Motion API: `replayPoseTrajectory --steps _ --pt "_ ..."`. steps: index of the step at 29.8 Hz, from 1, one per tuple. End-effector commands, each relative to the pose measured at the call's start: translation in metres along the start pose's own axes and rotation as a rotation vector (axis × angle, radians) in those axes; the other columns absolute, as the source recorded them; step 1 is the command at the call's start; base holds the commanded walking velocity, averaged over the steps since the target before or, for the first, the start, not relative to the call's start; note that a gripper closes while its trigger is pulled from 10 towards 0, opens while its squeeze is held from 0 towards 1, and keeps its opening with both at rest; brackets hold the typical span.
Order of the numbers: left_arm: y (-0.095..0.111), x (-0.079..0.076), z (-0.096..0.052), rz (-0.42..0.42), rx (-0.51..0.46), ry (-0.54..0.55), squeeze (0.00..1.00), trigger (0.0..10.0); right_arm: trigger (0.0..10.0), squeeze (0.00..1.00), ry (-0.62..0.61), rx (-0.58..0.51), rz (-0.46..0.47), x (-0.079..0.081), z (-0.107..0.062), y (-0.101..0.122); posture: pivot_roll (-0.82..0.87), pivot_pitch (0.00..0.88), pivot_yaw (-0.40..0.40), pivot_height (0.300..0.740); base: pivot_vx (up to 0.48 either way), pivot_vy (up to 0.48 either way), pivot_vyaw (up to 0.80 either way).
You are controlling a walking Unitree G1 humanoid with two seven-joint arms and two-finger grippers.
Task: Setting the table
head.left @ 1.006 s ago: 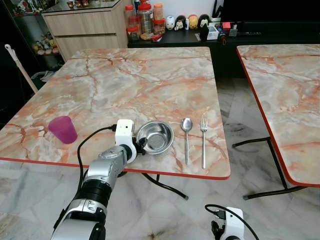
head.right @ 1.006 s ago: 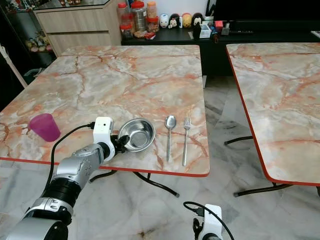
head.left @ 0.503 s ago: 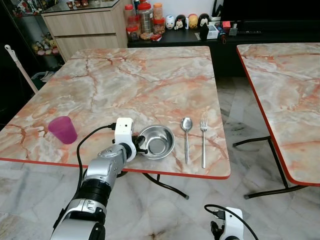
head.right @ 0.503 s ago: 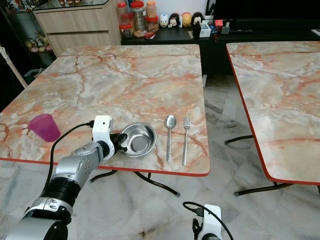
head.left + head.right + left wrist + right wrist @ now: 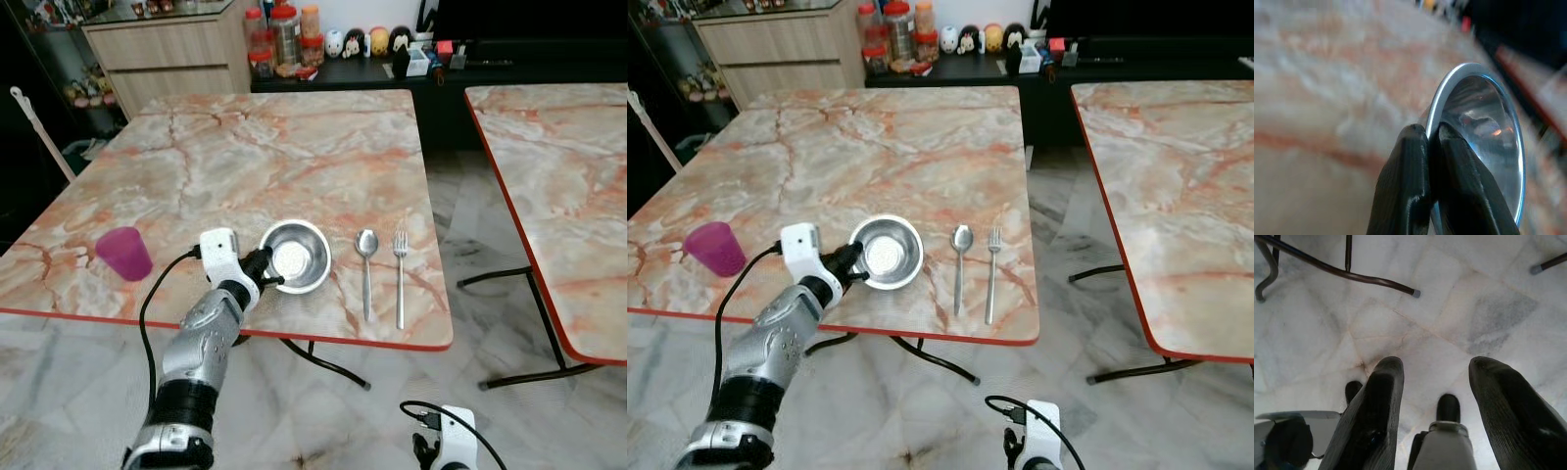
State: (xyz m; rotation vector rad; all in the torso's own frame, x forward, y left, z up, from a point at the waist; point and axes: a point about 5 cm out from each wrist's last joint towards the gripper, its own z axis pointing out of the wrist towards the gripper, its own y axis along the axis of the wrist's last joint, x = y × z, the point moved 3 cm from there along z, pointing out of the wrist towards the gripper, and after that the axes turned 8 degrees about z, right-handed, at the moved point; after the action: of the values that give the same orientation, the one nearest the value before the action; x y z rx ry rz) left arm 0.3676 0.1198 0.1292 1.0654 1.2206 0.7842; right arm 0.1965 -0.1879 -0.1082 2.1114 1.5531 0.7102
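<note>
No readable text, labels, brands or numbers; jar labels on far counter too small.

You get bright, even light over the marble table (image 5: 294,166), with soft glare on its polish and dim shade at far left. Your left wrist view is blurred beyond the bowl (image 5: 1484,132), whose steel glints. The floor (image 5: 1459,308) is sharp, well lit.

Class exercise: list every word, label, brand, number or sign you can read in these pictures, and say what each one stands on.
No text can be read.
Jars on the far counter: labels too small to read.
Steel bowl, held by the left gripper, plus spoon, fork and purple cup: no markings visible.
</note>
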Motion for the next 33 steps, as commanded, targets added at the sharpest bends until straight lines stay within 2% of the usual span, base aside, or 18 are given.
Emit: replayPoseTrajectory --steps 1,4,6,8,12,18,24,28,33 --pt "0.014 0.000 -0.002 -0.011 -0.078 0.004 0.00 10.0 10.0 0.00 0.008 0.016 -0.013 0.001 -0.001 -0.004 0.04 0.000 0.059 0.740 0.000 0.000 0.00" --pt "0.014 0.002 -0.003 -0.069 -0.126 0.060 0.00 10.0 10.0 0.00 0.014 0.015 -0.030 0.000 0.000 -0.002 0.04 0.000 0.043 0.740 0.000 0.000 0.00" --pt "0.014 0.002 -0.003 -0.069 -0.137 0.064 0.00 10.0 10.0 0.00 0.018 0.012 -0.035 0.000 0.000 -0.002 0.04 0.000 0.041 0.740 0.000 0.000 0.00" --pt "0.016 0.003 -0.005 -0.045 -0.196 0.102 0.00 10.0 10.0 0.00 0.040 0.003 -0.060 0.004 0.001 0.002 0.04 0.000 0.016 0.740 0.000 0.000 0.00" --pt "0.020 0.009 -0.008 -0.035 -0.242 0.164 0.00 10.0 10.0 0.00 0.052 0.001 -0.069 0.005 0.000 0.001 0.04 0.001 0.002 0.740 0.000 -0.083 0.00" --pt "0.020 0.014 -0.012 -0.024 -0.255 0.204 0.00 10.0 10.0 0.00 0.053 0.007 -0.085 0.000 -0.001 -0.002 0.04 0.007 -0.006 0.740 0.000 -0.430 0.00" --pt "0.019 0.021 -0.016 0.022 -0.260 0.219 0.00 10.0 10.0 0.00 0.021 0.014 -0.075 -0.009 -0.003 -0.005 0.03 0.000 0.011 0.740 0.000 -0.471 0.00" --pt "0.022 0.027 -0.016 0.038 -0.254 0.225 0.00 10.0 10.0 0.00 0.013 0.012 -0.052 -0.007 -0.003 -0.006 0.01 0.000 0.036 0.740 0.000 -0.468 -0.39" --pt "0.024 0.028 -0.015 0.041 -0.254 0.224 0.00 10.0 10.0 0.00 0.015 0.001 -0.045 -0.006 -0.003 -0.007 0.01 0.000 0.047 0.740 0.000 -0.465 -0.31"
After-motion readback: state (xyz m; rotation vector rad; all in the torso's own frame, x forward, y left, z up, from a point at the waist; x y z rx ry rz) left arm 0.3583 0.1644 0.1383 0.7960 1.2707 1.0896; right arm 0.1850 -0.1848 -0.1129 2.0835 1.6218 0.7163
